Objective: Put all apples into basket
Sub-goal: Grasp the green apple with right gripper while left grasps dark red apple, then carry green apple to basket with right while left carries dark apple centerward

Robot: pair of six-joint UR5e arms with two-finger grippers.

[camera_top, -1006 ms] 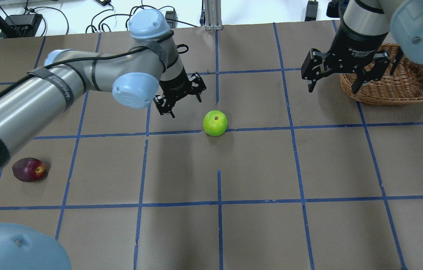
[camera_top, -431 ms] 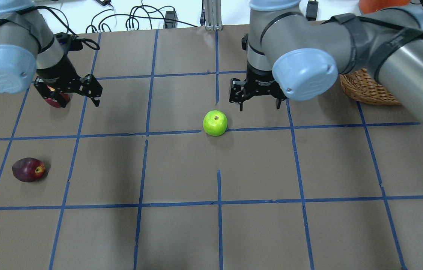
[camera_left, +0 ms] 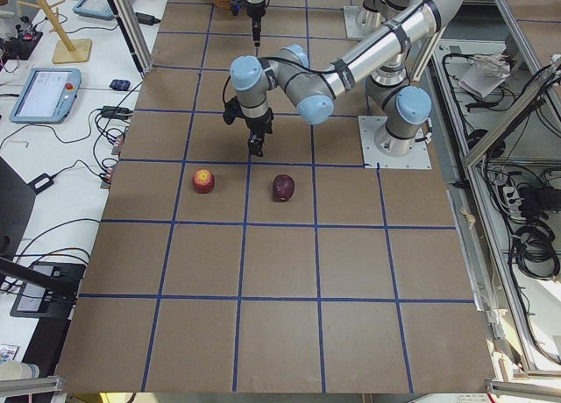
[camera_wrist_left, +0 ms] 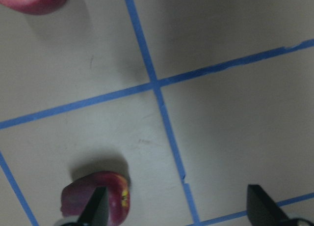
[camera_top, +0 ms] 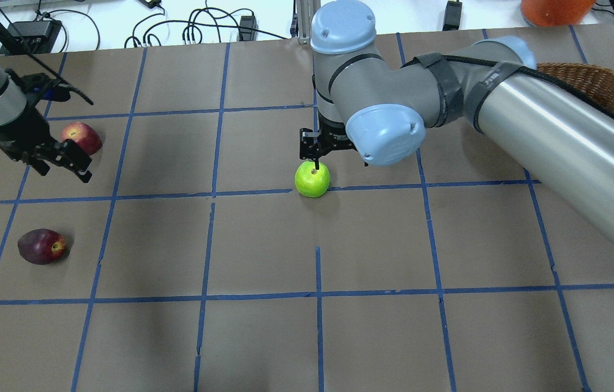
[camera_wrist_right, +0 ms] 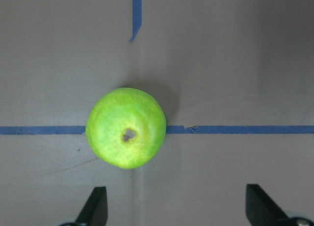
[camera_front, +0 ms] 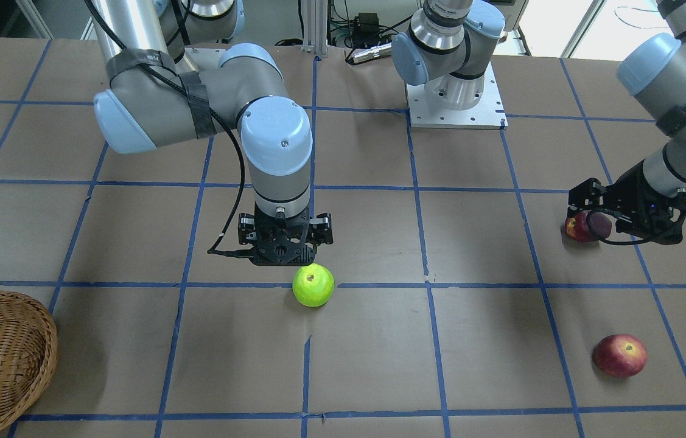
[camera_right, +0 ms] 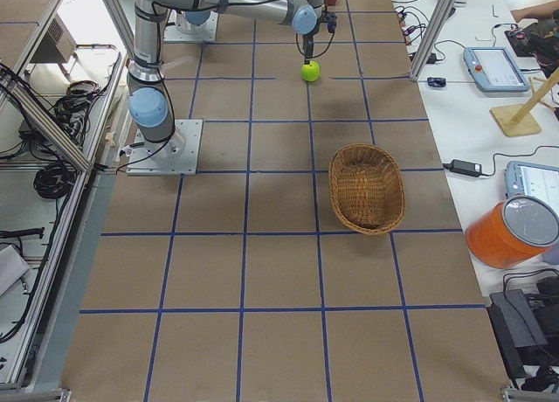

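Note:
The lime green apple (camera_top: 312, 179) sits at the table's middle; it also shows in the right wrist view (camera_wrist_right: 126, 127). My right gripper (camera_top: 341, 161) hovers open just beyond it, the apple ahead of its fingertips (camera_wrist_right: 97, 206), not between them. My left gripper (camera_top: 65, 169) hangs open and empty above the table's left part, between the red apple (camera_top: 82, 138) and the maroon apple (camera_top: 41, 246). In the left wrist view the maroon apple (camera_wrist_left: 95, 199) lies by one fingertip. The wicker basket (camera_top: 601, 87) stands at the far right, partly hidden by my right arm.
An orange container (camera_top: 554, 8), cables and an aluminium post (camera_top: 307, 22) lie beyond the far edge. My arms' base plate (camera_front: 455, 97) is on the near side. Tablets (camera_right: 493, 65) rest on a side table past the far edge.
My right arm swung from the basket to the green apple. My left arm swung from the table's middle to the left side, passed over the red apple and came nearer.

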